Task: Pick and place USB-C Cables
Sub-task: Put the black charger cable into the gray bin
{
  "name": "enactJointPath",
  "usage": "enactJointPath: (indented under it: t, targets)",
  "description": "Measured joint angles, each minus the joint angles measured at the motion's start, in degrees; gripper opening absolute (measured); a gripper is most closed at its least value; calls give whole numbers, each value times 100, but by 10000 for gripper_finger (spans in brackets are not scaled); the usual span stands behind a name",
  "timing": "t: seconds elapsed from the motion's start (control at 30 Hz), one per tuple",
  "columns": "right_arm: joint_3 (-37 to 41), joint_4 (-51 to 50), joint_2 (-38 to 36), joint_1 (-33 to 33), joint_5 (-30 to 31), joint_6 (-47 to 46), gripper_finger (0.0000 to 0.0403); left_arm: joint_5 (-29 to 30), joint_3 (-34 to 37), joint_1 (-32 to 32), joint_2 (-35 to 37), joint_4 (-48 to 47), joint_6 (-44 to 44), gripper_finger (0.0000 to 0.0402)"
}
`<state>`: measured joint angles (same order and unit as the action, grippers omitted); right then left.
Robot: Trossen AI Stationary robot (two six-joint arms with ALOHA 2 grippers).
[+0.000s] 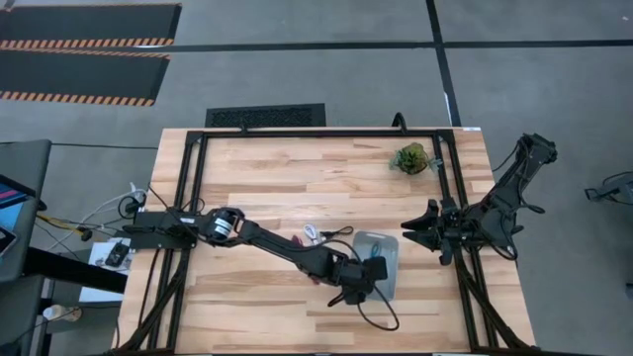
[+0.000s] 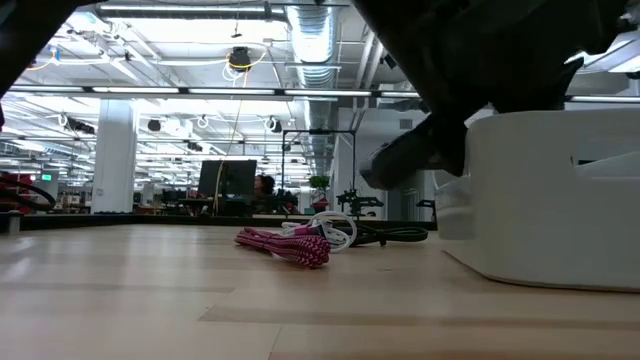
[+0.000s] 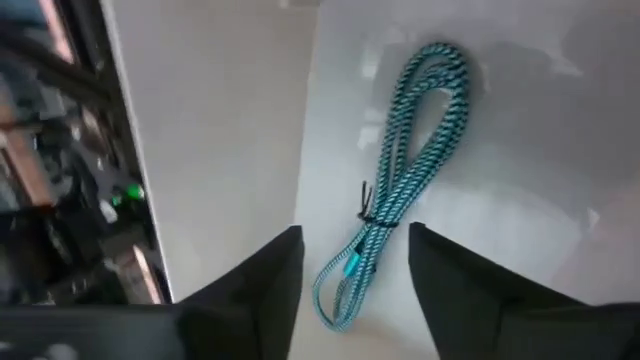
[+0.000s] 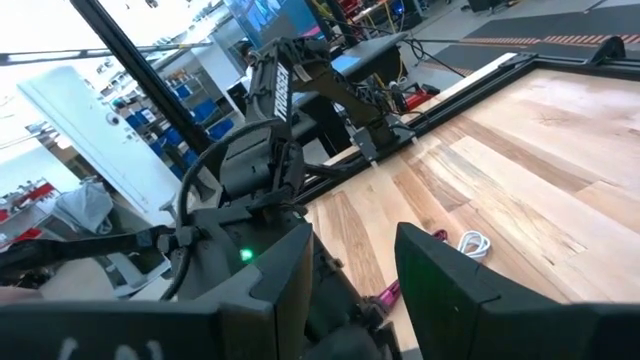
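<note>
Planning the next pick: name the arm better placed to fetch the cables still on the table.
Left. Its gripper is over the tray, jaws open, beside the red cable and white cable; the right gripper waits beyond the tray.

Teal-and-black braided cable, pale blue tray, dark red cable, white cable

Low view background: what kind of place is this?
Probably an open industrial lab or workshop: exposed ceiling ducts, hanging light rows, and distant workbenches with a monitor.

Pale tray, spiky plant, table
</note>
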<state>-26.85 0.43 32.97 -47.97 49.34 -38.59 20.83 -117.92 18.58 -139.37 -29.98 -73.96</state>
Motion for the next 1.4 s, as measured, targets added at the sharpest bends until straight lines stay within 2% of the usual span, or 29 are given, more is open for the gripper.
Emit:
enactJointPath:
  t: [0.2, 0.4, 0.47, 0.53, 0.6, 0.67, 0.8, 0.97, 1.07, 1.2, 1.27, 1.4]
  targets:
    - [-1, -4, 0, 0, -13, -39, 168, 236, 1, 19, 739, -537, 1590, 192]
    - [0, -15, 2, 0, -11, -17, 168, 178, -3, -148, 1989, -1942, 3735, 192]
    - [0, -10, 0, 0, -11, -17, 168, -141, -8, -269, 2455, -2651, 4653, 192]
    - [-1, -17, 1, 0, -11, -15, 168, -772, 56, -405, 2840, -3408, 5365, 192]
    - [-2, -46, 0, 0, -9, 0, 168, -1202, 346, -480, 3175, -3938, 5674, 192]
    - [0, -111, 2, 0, -7, 2, 168, -1212, 813, -415, 3501, -4066, 5724, 188]
    - [-1, -238, 3, 0, -4, 2, 168, -1021, 2011, -135, 4105, -3657, 5819, 176]
    - [-1, -279, 4, 10, -2, 0, 168, -1013, 3877, 14, 4594, -1698, 5708, 165]
    - [0, -274, 2, 11, 0, 0, 168, -949, 4676, 18, 4655, -669, 5554, 163]
    - [-2, -280, 2, 11, 0, -28, 168, -906, 5221, -17, 4649, 34, 5259, 162]
    - [0, -283, 2, 11, 2, -28, 168, -985, 5337, -48, 4649, 80, 5156, 162]
    - [-2, -313, 2, 11, 11, -37, 168, -1584, 5341, -213, 4649, 227, 5151, 162]
